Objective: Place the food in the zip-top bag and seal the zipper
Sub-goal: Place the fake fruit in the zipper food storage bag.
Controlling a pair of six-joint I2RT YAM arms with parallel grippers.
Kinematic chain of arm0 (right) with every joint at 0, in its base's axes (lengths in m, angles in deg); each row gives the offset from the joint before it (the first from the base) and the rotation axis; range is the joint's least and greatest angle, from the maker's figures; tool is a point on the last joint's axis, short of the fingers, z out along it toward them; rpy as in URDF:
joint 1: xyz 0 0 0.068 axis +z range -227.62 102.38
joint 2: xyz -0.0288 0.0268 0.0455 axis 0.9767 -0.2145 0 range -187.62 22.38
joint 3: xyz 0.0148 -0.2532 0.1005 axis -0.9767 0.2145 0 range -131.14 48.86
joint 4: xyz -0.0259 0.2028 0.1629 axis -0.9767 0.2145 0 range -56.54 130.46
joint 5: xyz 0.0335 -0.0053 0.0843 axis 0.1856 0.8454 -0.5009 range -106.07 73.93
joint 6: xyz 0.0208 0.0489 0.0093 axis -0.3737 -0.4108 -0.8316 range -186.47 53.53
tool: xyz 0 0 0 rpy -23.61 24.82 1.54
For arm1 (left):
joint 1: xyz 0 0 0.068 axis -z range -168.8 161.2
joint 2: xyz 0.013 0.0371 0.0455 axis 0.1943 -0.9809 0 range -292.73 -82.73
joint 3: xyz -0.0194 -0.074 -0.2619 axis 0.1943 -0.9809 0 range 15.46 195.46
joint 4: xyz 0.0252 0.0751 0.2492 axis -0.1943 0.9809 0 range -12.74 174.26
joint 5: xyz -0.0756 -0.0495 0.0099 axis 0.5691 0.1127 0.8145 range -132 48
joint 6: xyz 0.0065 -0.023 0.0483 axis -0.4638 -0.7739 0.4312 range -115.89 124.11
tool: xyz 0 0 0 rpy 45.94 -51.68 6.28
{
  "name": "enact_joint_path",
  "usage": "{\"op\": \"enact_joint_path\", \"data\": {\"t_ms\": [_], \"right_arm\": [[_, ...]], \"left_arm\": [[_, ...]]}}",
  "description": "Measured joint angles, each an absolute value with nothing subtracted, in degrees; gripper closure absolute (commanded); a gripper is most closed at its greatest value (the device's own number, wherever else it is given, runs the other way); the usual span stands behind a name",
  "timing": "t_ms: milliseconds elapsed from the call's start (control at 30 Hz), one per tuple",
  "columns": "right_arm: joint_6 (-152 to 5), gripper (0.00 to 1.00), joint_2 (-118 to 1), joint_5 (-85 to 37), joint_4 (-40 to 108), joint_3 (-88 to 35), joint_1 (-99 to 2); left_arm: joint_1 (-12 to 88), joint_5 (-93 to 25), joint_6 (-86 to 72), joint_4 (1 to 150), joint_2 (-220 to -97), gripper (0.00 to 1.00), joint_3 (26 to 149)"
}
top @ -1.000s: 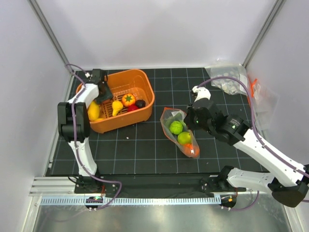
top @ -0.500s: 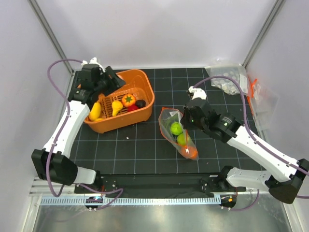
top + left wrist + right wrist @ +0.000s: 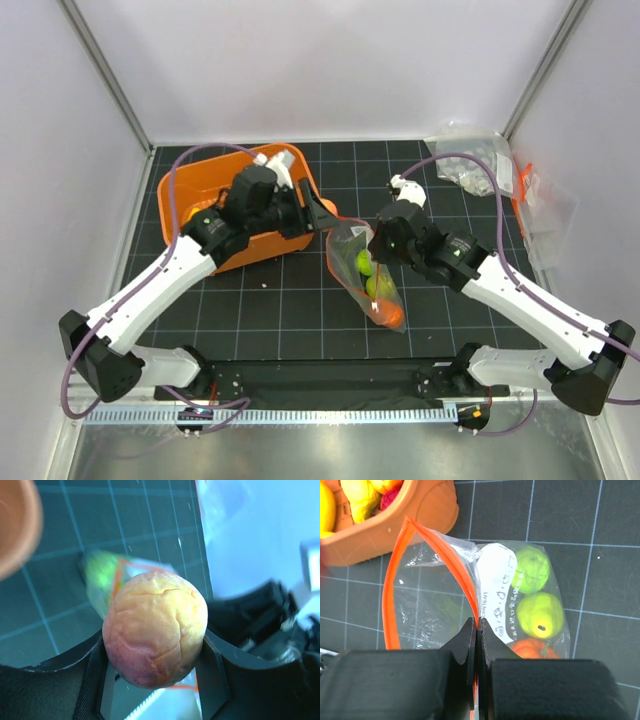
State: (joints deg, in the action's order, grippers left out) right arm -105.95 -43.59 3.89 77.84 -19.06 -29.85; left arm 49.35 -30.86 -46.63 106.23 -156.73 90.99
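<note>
The zip-top bag (image 3: pixel 352 240) lies mid-table with two green fruits (image 3: pixel 366 263) and an orange one (image 3: pixel 392 315) inside. My right gripper (image 3: pixel 373 246) is shut on its orange-red zipper (image 3: pixel 465 592) and holds the mouth open toward the basket. The right wrist view shows the white label (image 3: pixel 497 597), a green fruit (image 3: pixel 540 615) and my right gripper (image 3: pixel 477 627) pinching the strip. My left gripper (image 3: pixel 326 214) is just left of the bag mouth. In the left wrist view my left gripper (image 3: pixel 159 676) is shut on a yellow-red toy peach (image 3: pixel 155 627), with the bag (image 3: pixel 107 577) blurred below it.
The orange plastic basket (image 3: pixel 210 262) stands at the back left, mostly under my left arm, with a yellow toy (image 3: pixel 192 213) showing. Other clear bags (image 3: pixel 470 165) lie at the back right corner. Walls close in on three sides.
My left arm swung from the basket to the right, carrying the peach to the bag's mouth. My right gripper shifted slightly left with the zipper, holding the mouth up.
</note>
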Motion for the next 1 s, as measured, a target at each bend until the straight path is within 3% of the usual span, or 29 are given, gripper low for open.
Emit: {"op": "enact_joint_path", "data": {"t_ms": [267,367,400,433,567,900,1000], "right_arm": [[-107.7,0.99,-41.45,4.66,77.73,-18.71,-29.85],[-108.53,0.99,-40.31,5.42,78.3,-18.27,-29.85],[-108.84,0.99,-39.9,5.86,78.63,-18.12,-29.85],[-109.19,0.99,-39.53,6.3,79.02,-17.99,-29.85],[-110.48,0.99,-38.63,7.5,80.05,-17.61,-29.85],[-112.14,0.99,-36.75,8.79,81.86,-15.54,-29.85],[-112.14,0.99,-35.61,8.85,82.23,-15.08,-29.85]], "left_arm": [[63.08,-31.19,-48.69,106.08,-160.93,0.88,90.09],[65.81,-31.3,-49.52,106.21,-163.9,0.59,90.09],[66.51,-31.65,-49.56,106.63,-164.86,0.38,90.22],[67.25,-32.52,-49.54,107.79,-165.95,0.28,90.79],[68.81,-35.82,-48.71,112.94,-167.88,0.0,94.22],[67.56,-43.52,-45.08,123.89,-166.83,0.0,104.91],[60.26,-44.41,-43.25,126.8,-164.64,0.0,105.19]]}}
